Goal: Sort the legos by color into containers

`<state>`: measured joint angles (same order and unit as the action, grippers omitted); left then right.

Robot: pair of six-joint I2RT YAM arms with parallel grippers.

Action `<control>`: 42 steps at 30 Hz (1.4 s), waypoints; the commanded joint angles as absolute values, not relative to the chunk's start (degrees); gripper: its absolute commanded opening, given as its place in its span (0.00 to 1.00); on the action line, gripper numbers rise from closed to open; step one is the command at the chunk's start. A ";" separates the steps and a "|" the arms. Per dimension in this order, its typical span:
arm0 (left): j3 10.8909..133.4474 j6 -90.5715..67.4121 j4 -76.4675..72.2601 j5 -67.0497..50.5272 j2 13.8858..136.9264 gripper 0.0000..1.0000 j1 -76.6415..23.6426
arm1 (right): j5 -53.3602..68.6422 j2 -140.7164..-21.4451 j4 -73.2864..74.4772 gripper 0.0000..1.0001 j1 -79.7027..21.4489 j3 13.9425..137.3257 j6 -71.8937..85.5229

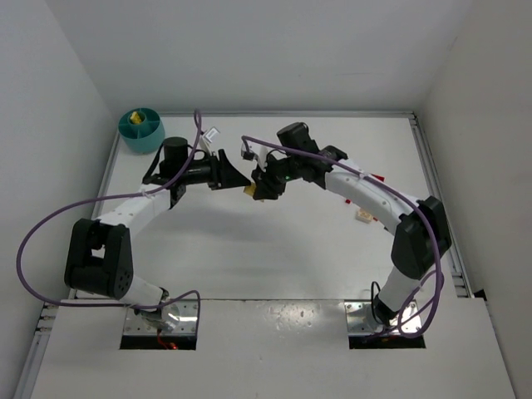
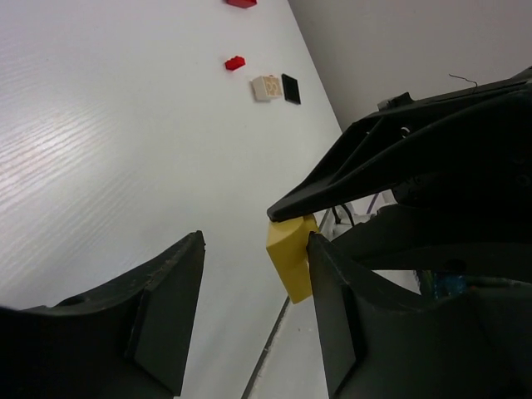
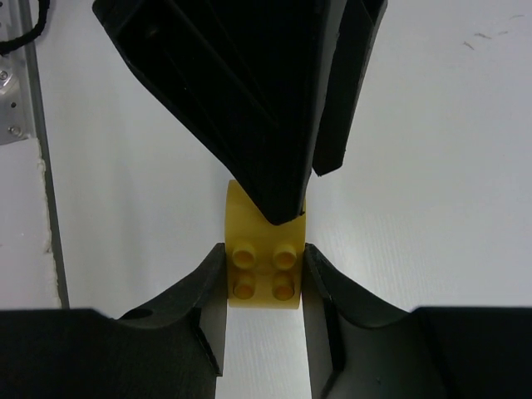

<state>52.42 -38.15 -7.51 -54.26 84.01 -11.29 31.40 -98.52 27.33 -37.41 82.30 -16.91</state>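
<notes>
A yellow lego (image 3: pixel 264 281) with four studs is pinched between the fingers of my right gripper (image 3: pixel 263 252), which is shut on it above the middle of the table. My left gripper (image 2: pixel 256 243) faces it from the left. Its jaws stand open around the same yellow lego (image 2: pixel 293 256), which lies against its right finger with a wide gap to the other. From above, the two grippers meet at the yellow lego (image 1: pixel 248 190). The teal container (image 1: pixel 141 131) sits at the far left corner with a yellow piece (image 1: pixel 135 120) inside. Two red legos (image 2: pixel 234 62) lie farther off on the table.
A white tile (image 2: pixel 266 87) and a black tile (image 2: pixel 291 87) lie beside the red legos on the right side of the table. More red pieces (image 1: pixel 379 176) lie beside the right arm. A raised rail (image 1: pixel 432 183) borders the table's right edge.
</notes>
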 commanded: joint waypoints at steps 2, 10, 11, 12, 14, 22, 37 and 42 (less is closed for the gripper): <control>51.77 -39.37 -10.54 -56.51 84.37 0.58 -12.39 | 31.73 -98.61 25.14 0.00 -39.28 85.43 -17.93; 50.63 -40.87 -13.36 -58.10 84.37 0.44 -13.97 | 28.57 -100.19 25.66 0.00 -40.43 86.48 -18.98; 50.63 -40.87 -13.36 -58.62 84.37 0.41 -13.97 | 28.56 -100.20 25.66 0.00 -40.43 86.48 -18.98; 50.63 -40.87 -13.36 -58.62 84.37 0.38 -13.97 | 27.09 -100.20 25.05 0.00 -40.95 86.48 -18.98; 50.63 -40.87 -13.36 -59.24 84.37 0.31 -13.97 | 25.93 -100.20 24.35 0.00 -40.96 86.48 -18.98; 50.63 -40.87 -12.66 -58.54 85.43 0.48 -13.97 | 22.15 -99.67 23.29 0.00 -40.96 86.48 -18.46; 50.10 -35.96 -10.73 -58.54 84.21 0.32 -14.50 | 20.30 -98.61 23.29 0.05 -40.96 85.43 -18.46; 52.99 -27.70 -3.81 -54.95 82.00 0.19 -11.61 | 22.14 -97.56 23.29 0.35 -39.73 86.04 -17.50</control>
<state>50.98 -36.58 -8.82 -55.72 84.58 -13.06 21.39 -100.22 27.27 -41.12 83.92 -18.68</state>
